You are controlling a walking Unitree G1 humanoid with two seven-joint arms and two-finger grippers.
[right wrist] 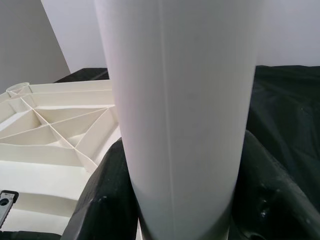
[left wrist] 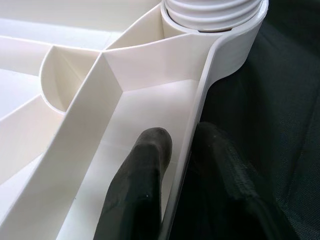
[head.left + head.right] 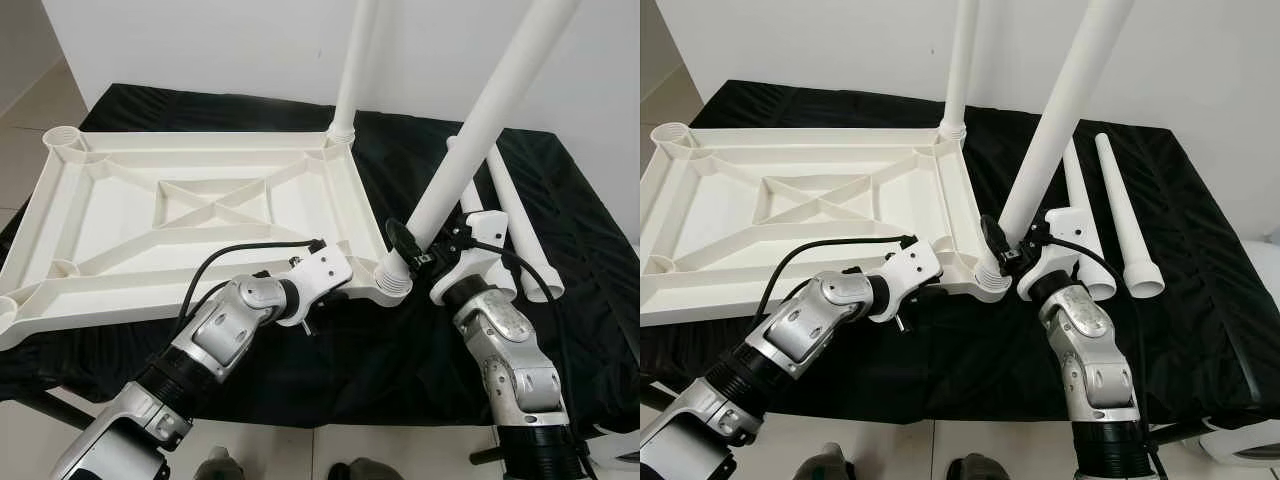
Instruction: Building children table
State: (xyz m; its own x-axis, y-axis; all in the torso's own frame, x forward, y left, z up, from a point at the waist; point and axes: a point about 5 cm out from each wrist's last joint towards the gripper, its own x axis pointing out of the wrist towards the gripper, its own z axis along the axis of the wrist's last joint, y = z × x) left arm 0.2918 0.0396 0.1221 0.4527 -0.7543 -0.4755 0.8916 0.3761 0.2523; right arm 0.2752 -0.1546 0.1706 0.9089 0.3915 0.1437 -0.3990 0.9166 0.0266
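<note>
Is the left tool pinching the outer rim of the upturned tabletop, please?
Yes, in the left wrist view the left tool has one finger inside and one outside the thin rim of the tabletop.

— What's on the black cloth?

— A white plastic tabletop (image 3: 190, 215), upside down, ribs showing. 1 leg (image 3: 358, 65) stands upright in the far right corner socket.

— And the near corner?

— A 2nd leg (image 3: 480, 125) sits tilted in the near right socket (image 3: 392, 282). 2 more white legs (image 3: 1127, 215) lie flat beside each other, just right of the tabletop.
</note>
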